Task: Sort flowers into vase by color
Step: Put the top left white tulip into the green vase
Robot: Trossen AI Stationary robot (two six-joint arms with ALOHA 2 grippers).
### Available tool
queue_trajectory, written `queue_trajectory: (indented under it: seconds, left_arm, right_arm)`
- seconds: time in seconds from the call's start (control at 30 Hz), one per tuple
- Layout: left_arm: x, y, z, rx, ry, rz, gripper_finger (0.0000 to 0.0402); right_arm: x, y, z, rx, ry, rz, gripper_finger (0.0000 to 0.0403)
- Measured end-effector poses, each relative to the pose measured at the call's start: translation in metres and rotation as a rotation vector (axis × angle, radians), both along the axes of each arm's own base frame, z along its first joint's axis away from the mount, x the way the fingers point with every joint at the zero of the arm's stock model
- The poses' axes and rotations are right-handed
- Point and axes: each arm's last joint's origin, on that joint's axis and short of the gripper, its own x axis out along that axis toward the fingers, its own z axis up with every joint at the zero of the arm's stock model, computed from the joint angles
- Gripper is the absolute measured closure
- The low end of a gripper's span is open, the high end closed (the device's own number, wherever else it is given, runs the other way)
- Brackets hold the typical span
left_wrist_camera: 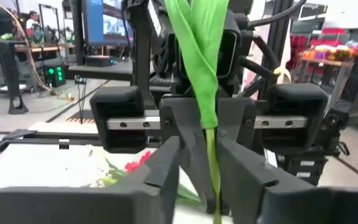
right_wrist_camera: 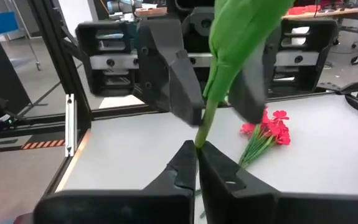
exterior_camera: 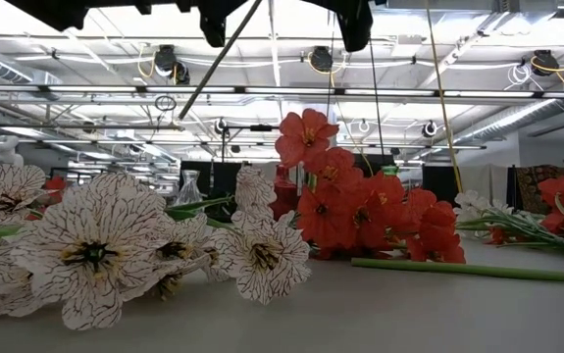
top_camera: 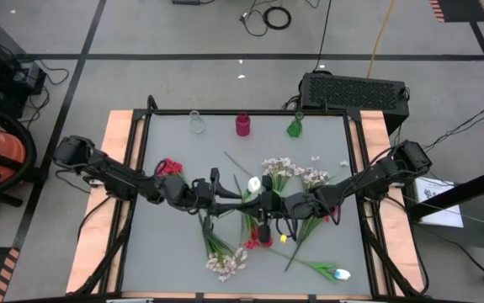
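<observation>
Table (top_camera: 166,252) strewn with flowers | right gripper (right_wrist_camera: 197,149) clenched on green stem (right_wrist_camera: 208,118) | left gripper (left_wrist_camera: 198,163) released, straddling it

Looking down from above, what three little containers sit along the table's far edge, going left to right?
Clear glass vase → dark red vase → green vase.
</observation>
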Motion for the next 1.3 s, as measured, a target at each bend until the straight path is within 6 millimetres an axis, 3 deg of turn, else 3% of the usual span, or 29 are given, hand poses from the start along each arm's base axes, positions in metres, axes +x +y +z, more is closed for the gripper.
queue_trajectory:
  seconds: [0.23, 0.47, 0.73, 0.93, 1.07, 1.3]
  left_arm:
    - [-0.011, 0.003, 0.009, 0.013, 0.054, 0.007, 0.0219]
    - [-0.025, 0.008, 0.011, 0.001, 0.18, 0.034, 0.0212]
    - [-0.032, 0.012, 0.011, 0.021, 0.25, 0.043, 0.0212]
    - [-0.03, 0.023, 0.01, 0.046, 0.259, 0.118, 0.0213]
    - [-0.028, 0.033, 0.01, 0.073, 0.259, 0.155, 0.0213]
    - [-0.027, 0.043, 0.008, 0.068, 0.283, 0.167, 0.0213]
  right_arm:
    - [-0.013, -0.005, 0.011, 0.005, 0.056, -0.013, 0.0402]
    - [-0.045, -0.022, 0.043, -0.014, 0.105, -0.027, 0.0402]
    - [-0.114, -0.08, 0.095, -0.103, 0.09, -0.305, 0.0403]
    - [-0.155, -0.122, 0.114, -0.065, 0.049, -0.518, 0.0403]
    - [-0.161, -0.141, 0.11, -0.004, 0.074, -0.638, 0.0403]
    - [-0.146, -0.165, 0.096, -0.004, 0.157, -0.755, 0.0402]
